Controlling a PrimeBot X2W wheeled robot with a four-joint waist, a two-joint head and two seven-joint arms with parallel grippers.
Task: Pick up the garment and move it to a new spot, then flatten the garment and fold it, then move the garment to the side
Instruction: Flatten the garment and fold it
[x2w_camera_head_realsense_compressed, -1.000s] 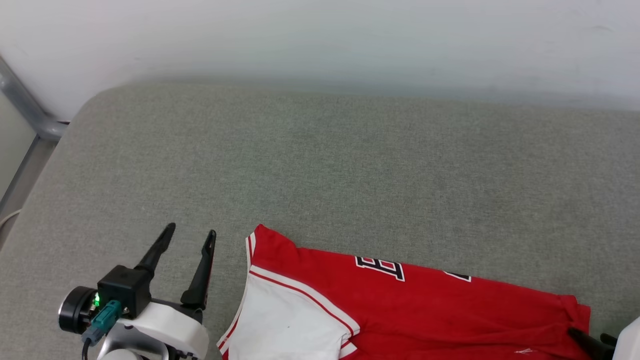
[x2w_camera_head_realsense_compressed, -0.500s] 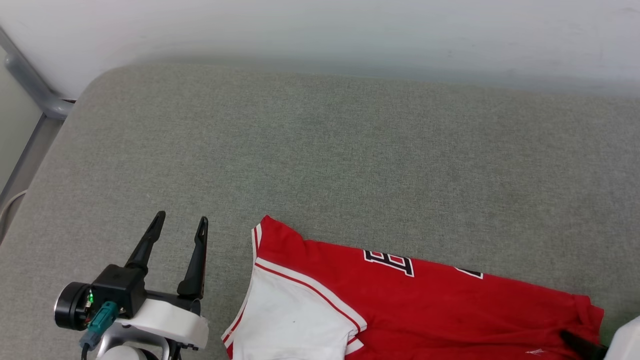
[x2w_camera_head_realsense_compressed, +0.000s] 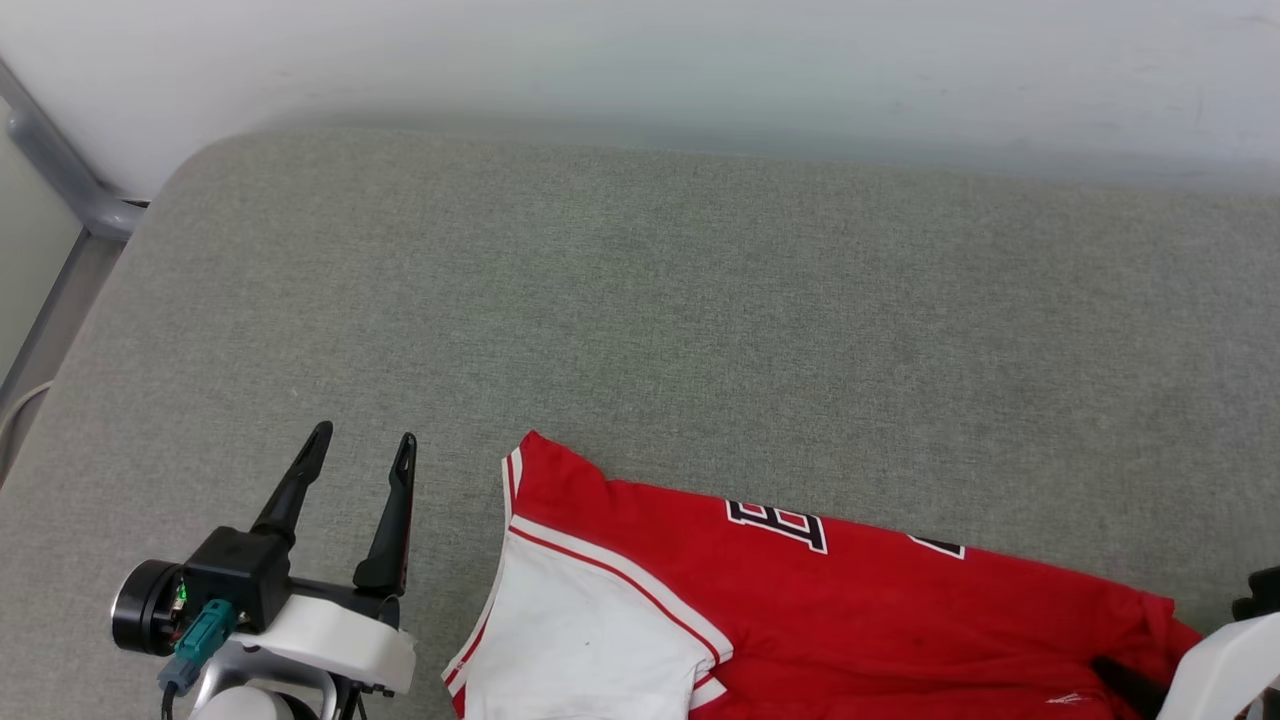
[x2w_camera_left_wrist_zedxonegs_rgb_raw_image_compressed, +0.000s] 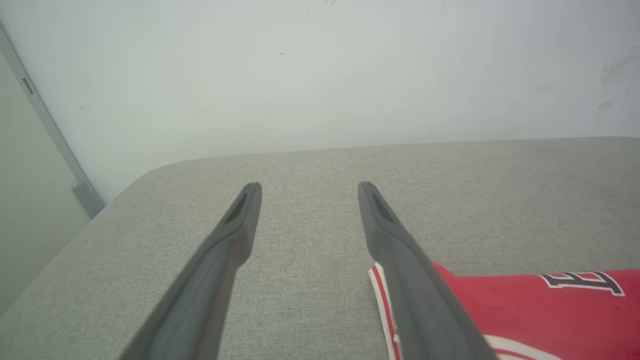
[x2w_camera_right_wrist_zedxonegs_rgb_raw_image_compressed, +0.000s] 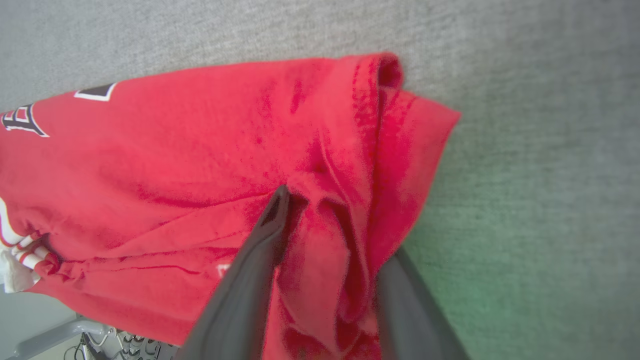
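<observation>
Lettering legible on red, white-sleeved jersey shirt (x2w_camera_head_realsense_compressed: 850, 600): black, white-outlined "E", right of left gripper (x2w_camera_head_realsense_compressed: 362, 437), fingers parted; right gripper (x2w_camera_right_wrist_zedxonegs_rgb_raw_image_compressed: 337, 220) straddles bunched fold, clamping not determinable.

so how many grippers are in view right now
2: the left gripper hangs open at lower left over the grey surface, beside the garment; the right gripper at lower right straddles its bunched red edge.

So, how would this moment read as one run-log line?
left gripper: open, apart from garment | right gripper: around bunched garment edge, grip unclear | garment: on grey surface
</observation>
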